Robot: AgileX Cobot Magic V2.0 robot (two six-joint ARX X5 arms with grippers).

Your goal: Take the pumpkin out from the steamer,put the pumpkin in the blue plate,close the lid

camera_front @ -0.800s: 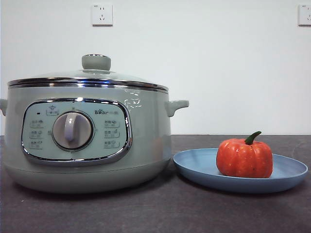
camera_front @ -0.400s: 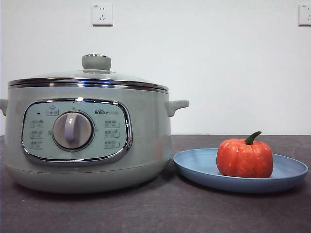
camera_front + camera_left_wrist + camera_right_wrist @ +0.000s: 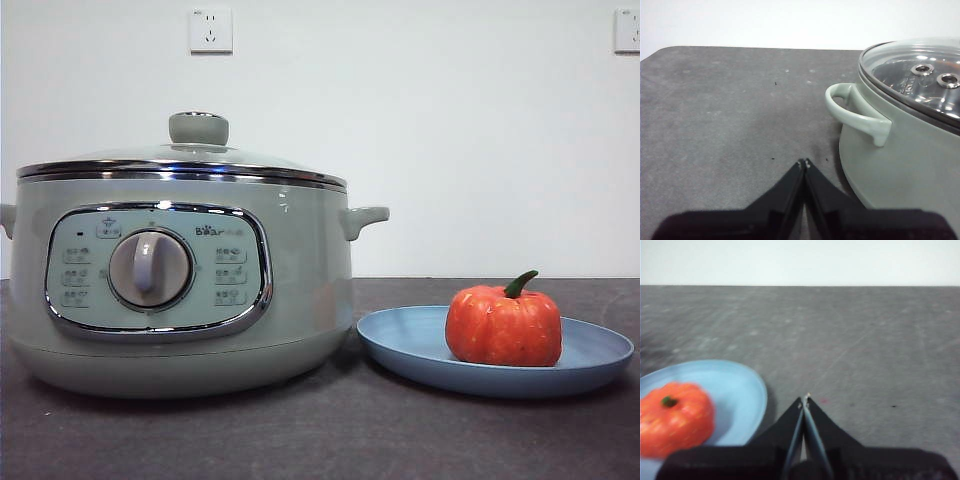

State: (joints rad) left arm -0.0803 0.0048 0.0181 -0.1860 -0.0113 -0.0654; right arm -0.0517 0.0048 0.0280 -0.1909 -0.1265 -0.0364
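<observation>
The sage-green steamer stands at the left of the front view with the glass lid resting shut on it. The orange pumpkin sits upright in the blue plate to the right. My left gripper is shut and empty, low beside the steamer's side handle; the lid shows there too. My right gripper is shut and empty, beside the blue plate holding the pumpkin. Neither gripper shows in the front view.
The dark grey table runs under everything. A white wall with two sockets stands behind. Bare tabletop lies beside the steamer in the left wrist view and beyond the plate in the right wrist view.
</observation>
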